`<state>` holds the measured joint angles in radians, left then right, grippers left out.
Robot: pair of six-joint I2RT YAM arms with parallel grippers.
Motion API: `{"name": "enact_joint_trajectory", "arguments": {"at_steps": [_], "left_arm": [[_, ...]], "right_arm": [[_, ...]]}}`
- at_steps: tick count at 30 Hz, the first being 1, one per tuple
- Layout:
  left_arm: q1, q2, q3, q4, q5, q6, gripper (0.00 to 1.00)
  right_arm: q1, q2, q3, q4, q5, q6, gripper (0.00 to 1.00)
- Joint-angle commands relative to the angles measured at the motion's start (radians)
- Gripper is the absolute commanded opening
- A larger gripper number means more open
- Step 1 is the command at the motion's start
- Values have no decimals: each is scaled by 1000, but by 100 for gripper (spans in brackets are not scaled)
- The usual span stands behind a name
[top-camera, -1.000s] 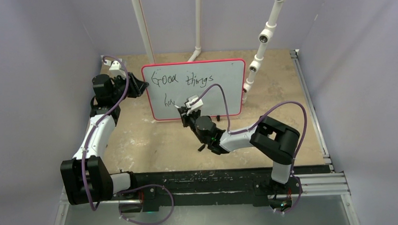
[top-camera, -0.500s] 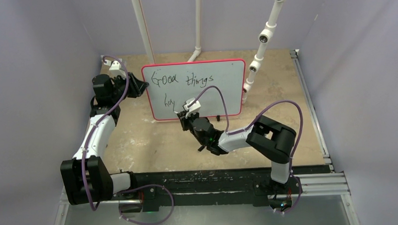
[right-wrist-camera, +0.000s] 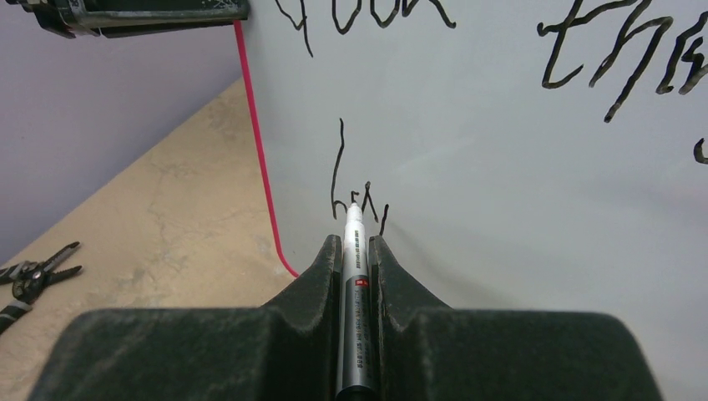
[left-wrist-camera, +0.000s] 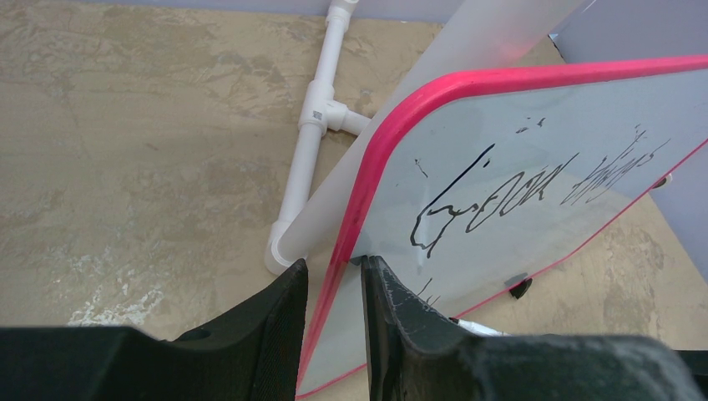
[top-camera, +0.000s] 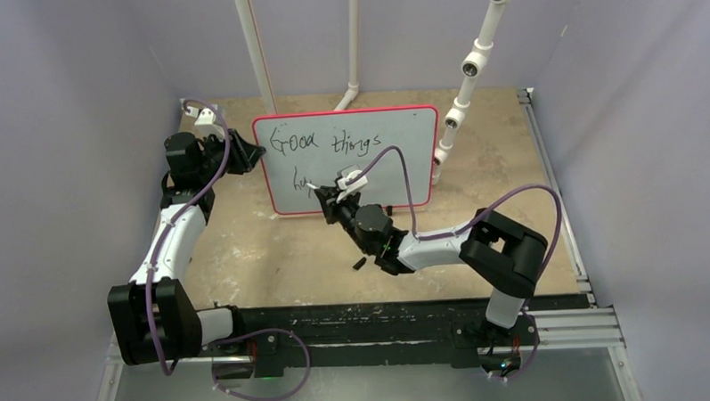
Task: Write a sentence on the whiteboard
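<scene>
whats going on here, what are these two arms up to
The left arm's fingers clamp the left edge of the glossy white rectangular board with a red-pink rim, steadying it. The right arm's fingers grip a grey marker with a white tip, its tip at the board. The black handwritten words "Good things" fill the top line. The second line is only a few strokes in, so the writing looks unfinished.

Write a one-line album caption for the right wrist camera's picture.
Right gripper pinches a marker, tip at the whiteboard, starting the second line of the sentence.
</scene>
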<state>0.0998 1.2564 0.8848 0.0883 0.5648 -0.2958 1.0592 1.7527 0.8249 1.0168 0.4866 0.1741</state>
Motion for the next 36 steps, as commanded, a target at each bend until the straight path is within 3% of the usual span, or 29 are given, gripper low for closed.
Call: {"name": "enact_joint_trajectory", "arguments": {"at_steps": [1, 25, 36], "left_arm": [[-1, -23, -9, 33, 9, 1, 30], [-1, -26, -9, 32, 9, 1, 30], [0, -28, -10, 33, 10, 1, 30]], "right_arm": [[-4, 11, 47, 24, 35, -33, 0], [-8, 69, 111, -71, 115, 0, 0], [-8, 34, 56, -76, 160, 20, 0]]}}
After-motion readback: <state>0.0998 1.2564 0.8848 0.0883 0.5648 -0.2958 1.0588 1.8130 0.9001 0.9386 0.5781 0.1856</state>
